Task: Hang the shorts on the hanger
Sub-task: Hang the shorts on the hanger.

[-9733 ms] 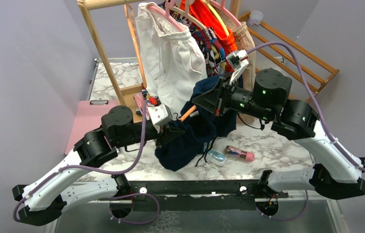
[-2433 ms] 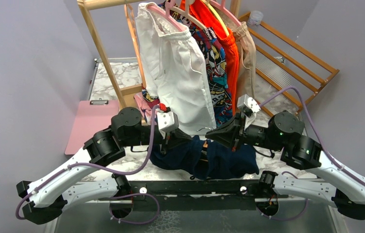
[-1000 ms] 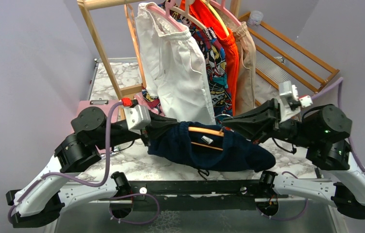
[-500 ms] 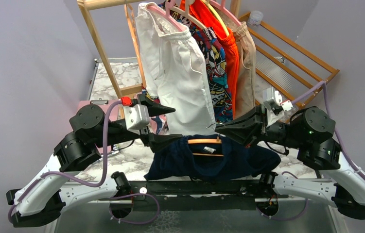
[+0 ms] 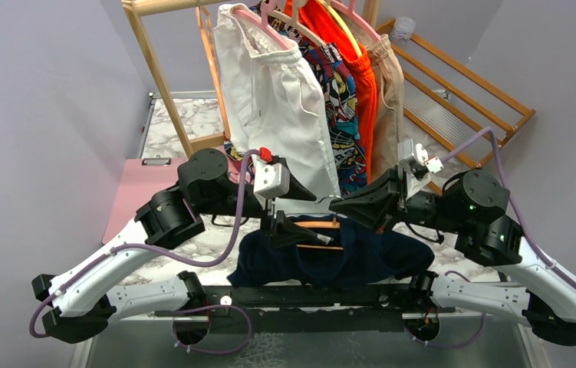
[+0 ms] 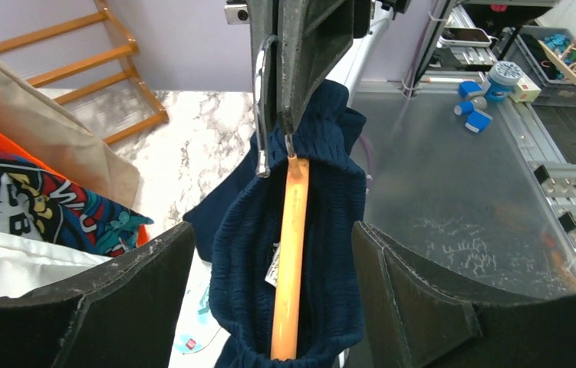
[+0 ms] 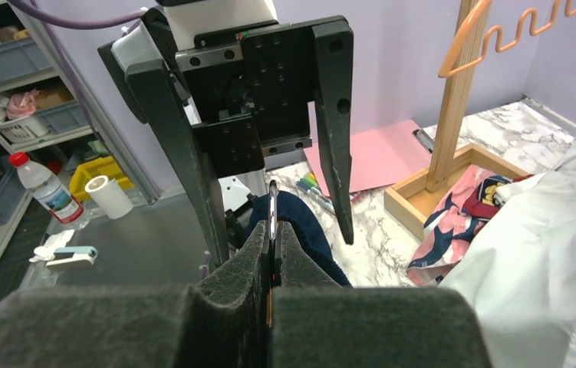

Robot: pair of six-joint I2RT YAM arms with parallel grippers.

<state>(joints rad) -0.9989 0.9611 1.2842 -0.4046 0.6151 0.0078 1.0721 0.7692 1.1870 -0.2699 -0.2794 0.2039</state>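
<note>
Pink clipboard (image 5: 130, 198) on marble table (image 5: 181, 119)

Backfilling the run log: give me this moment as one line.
left gripper: open, facing hanger | right gripper: shut on hanger hook | shorts: draped over hanger

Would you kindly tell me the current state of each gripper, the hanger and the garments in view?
Thin orange-tan wooden hanger: suspended by its metal hook.
Dark navy-blue fabric shorts: draped on that hanger, waistband around it.
Right gripper: shut on the hanger's hook.
Left gripper: open, holding nothing.
White fabric shorts: hanging on the wooden rack.
</note>
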